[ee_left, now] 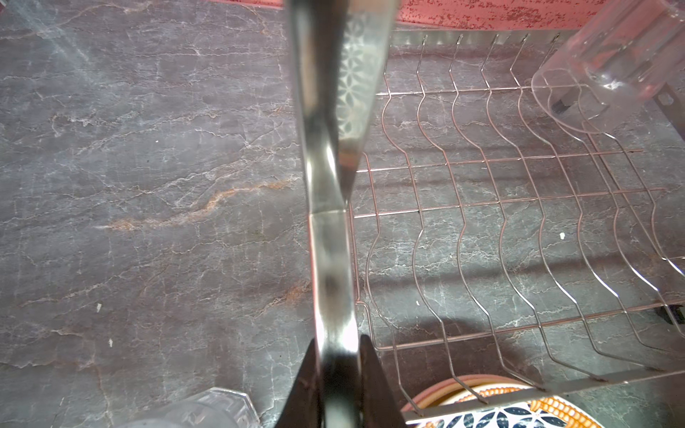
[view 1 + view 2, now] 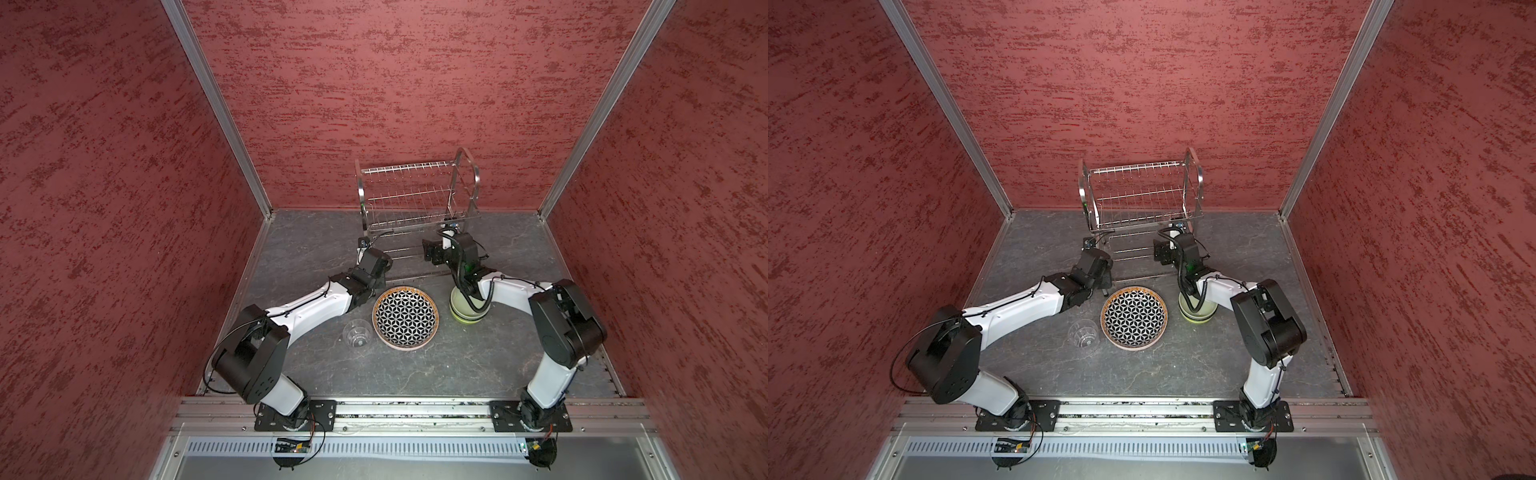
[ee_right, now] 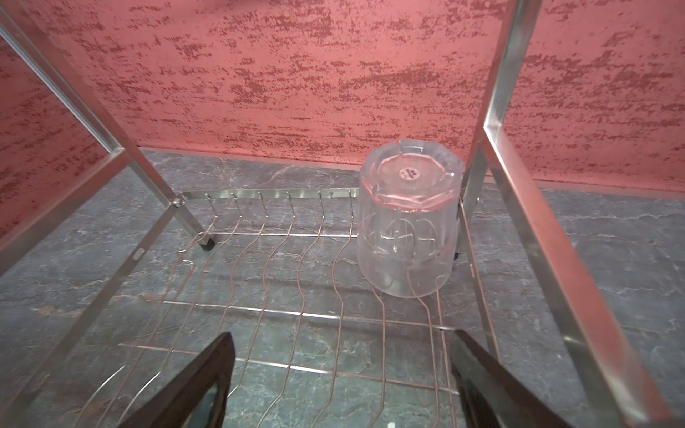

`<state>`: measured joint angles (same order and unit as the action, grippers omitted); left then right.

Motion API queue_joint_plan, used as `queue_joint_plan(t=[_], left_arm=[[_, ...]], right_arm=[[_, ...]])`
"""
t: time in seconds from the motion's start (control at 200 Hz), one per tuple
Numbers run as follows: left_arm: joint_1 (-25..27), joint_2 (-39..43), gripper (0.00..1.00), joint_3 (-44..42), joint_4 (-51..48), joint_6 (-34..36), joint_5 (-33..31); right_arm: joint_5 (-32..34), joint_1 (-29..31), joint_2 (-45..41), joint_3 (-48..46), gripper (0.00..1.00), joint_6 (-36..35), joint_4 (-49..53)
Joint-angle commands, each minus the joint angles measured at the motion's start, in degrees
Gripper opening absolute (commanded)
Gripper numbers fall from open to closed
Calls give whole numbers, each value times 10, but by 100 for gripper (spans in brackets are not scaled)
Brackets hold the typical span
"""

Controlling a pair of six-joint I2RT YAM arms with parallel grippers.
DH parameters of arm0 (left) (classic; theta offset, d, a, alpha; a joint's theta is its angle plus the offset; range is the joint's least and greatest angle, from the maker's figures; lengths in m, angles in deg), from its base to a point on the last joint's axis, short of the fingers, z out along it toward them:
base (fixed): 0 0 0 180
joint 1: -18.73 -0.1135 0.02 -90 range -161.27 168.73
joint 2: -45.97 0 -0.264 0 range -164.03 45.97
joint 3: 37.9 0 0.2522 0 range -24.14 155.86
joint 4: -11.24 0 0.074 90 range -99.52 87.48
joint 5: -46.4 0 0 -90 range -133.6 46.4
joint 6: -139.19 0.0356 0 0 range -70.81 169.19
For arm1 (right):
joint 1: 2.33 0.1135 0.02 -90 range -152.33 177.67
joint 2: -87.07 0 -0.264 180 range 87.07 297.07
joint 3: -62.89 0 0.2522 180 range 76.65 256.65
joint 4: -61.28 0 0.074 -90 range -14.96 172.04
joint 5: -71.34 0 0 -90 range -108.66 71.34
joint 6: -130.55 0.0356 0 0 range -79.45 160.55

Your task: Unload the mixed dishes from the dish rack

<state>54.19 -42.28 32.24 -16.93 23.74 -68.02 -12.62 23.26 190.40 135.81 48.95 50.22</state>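
The dish rack [image 2: 415, 191] stands at the back; both top views show its upper tier bare. My left gripper [image 1: 339, 357] is shut on the steel side frame [image 1: 330, 259] of the rack, low on its left side. A clear tumbler [image 3: 407, 222] sits upside down on the lower wire tier [image 3: 296, 315], in the far right corner. My right gripper [image 3: 344, 355] hangs open over that tier, short of the tumbler, with nothing between its fingers. The same tumbler [image 1: 600, 74] shows in the left wrist view.
On the table in front of the rack lie a black-and-white plate [image 2: 405, 318], an upright clear tumbler [image 2: 357, 332] to its left and stacked pale bowls [image 2: 459, 311] partly under my right arm. Red walls close in on three sides.
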Motion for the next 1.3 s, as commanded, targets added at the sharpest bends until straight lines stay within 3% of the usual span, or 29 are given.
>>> queue_joint_plan(t=[0.0,0.336,0.787,0.987,1.298], left_arm=[[5,2,4,24,4,35,8],[8,2,3,23,-2,36,17],[11,5,3,12,4,36,27],[13,0,3,13,8,37,31],[12,-17,3,16,15,35,36]], right_arm=[[7,-10,20,46,92,-21,-3],[37,-25,87,125,95,-25,10],[26,-34,138,193,98,0,38],[-5,-34,143,201,98,23,43],[-1,-33,112,156,96,26,39]])
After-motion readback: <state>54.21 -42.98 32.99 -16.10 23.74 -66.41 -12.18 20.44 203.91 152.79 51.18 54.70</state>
